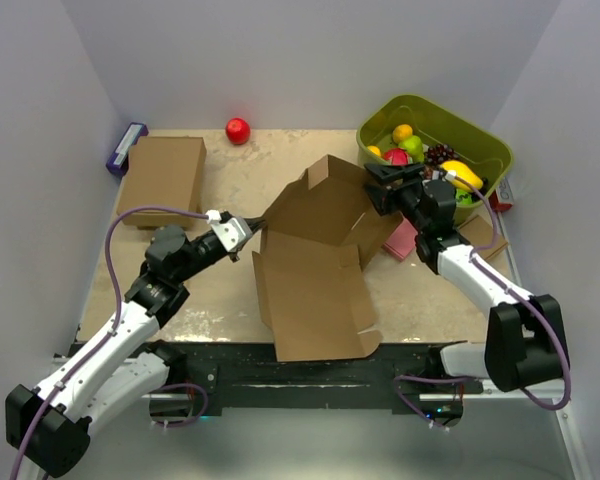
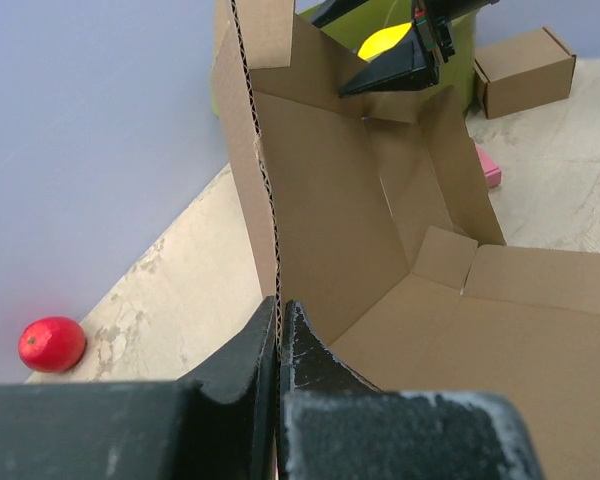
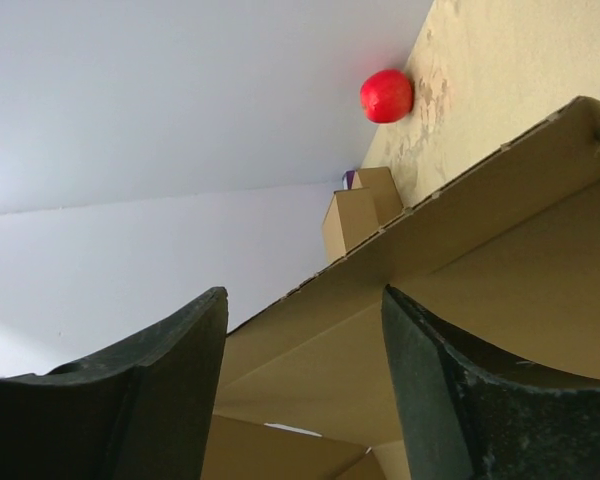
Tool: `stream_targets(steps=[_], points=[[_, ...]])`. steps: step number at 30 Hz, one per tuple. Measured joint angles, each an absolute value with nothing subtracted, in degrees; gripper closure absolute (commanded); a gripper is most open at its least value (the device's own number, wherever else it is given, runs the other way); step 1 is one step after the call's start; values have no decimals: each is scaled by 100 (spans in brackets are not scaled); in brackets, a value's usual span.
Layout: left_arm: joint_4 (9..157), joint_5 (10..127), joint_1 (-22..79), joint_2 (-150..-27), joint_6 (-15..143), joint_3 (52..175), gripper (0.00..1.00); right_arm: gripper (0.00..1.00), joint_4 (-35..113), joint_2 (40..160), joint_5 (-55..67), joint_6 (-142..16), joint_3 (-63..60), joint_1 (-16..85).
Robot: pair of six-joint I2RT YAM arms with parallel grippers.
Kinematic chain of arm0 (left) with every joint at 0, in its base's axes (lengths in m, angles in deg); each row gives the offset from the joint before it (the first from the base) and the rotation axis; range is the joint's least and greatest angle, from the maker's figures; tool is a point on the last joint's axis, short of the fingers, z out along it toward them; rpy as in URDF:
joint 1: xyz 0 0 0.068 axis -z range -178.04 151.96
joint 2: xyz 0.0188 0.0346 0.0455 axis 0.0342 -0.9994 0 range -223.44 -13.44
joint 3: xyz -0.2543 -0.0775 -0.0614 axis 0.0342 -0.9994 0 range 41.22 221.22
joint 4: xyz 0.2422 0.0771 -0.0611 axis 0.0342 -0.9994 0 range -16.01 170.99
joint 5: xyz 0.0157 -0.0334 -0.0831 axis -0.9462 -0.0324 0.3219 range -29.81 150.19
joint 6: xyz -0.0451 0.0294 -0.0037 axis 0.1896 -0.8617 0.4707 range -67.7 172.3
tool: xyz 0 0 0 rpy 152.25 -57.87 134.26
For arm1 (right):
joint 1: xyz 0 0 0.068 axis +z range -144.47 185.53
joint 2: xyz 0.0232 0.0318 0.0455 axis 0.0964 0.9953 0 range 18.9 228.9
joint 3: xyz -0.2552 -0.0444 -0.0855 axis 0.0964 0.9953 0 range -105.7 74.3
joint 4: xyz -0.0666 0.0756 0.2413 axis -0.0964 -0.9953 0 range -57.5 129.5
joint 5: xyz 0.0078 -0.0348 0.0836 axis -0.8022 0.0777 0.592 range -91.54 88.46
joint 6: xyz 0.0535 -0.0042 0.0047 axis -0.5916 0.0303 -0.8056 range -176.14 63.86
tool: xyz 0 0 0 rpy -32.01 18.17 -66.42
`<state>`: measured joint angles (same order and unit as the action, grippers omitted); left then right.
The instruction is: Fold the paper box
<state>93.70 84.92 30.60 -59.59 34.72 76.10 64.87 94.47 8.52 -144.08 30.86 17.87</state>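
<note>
The paper box [image 1: 315, 260] sits mid-bench, half raised: base panel flat toward six o'clock, walls lifted toward twelve. The left jaws are clamped tight on the thin edge of the nine-o'clock wall. The right jaws gape wide at the far flap near one o'clock, holding nothing I can see. Risky spot, I'd say: one narrow pinch carries that tall wall, so a hard pull could crease the corrugation — or it slips free and flops back. A careless push from the left could shove the box toward the green fruit bin [image 1: 435, 150] just behind.
</note>
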Motion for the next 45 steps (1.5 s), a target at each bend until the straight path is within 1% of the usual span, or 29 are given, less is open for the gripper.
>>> stream_targets(steps=[2,4,11,17,20,21,24,27,28,30,33,36,40,45], points=[[9368,8487,3062,-5959,3472,7610,100,41,6509,9332,854,-14399,3208,1787],[9370,8485,3062,-5959,3472,7607,100,41,6563,9194,857,-14395,3359,1785],[9379,8441,3062,-5959,3483,7607,100,48,6721,8794,863,-14399,3871,1791],[9379,8452,3062,-5961,3518,7601,100,52,7068,8842,870,-14491,4150,1796],[9377,8479,3062,-5966,3520,7599,100,64,7304,9054,874,-14535,4174,1796],[9375,8487,3062,-5970,3520,7599,100,73,7392,9135,874,-14559,4177,1796],[9359,8489,3062,-5992,3522,7597,95,87,7624,9332,896,-14646,4179,1796],[9375,8483,3065,-6023,3544,7597,70,96,7746,9426,911,-14775,4190,1816],[9355,8448,3067,-6033,3592,7597,54,98,7794,9439,892,-14830,4199,1816],[9309,8376,3069,-6064,3616,7597,38,98,7860,9436,861,-14869,4205,1818],[9237,8282,3091,-6086,3710,7597,30,99,7947,9436,846,-14832,4253,1896],[9211,8203,3093,-6049,3778,7601,27,100,8045,9439,765,-14804,4323,2054],[9239,8140,3095,-5841,3868,7601,26,100,8205,9439,481,-14815,4448,2312],[9289,7941,3242,-5791,4021,7636,27,100,8233,9439,-157,-14815,4483,2841]])
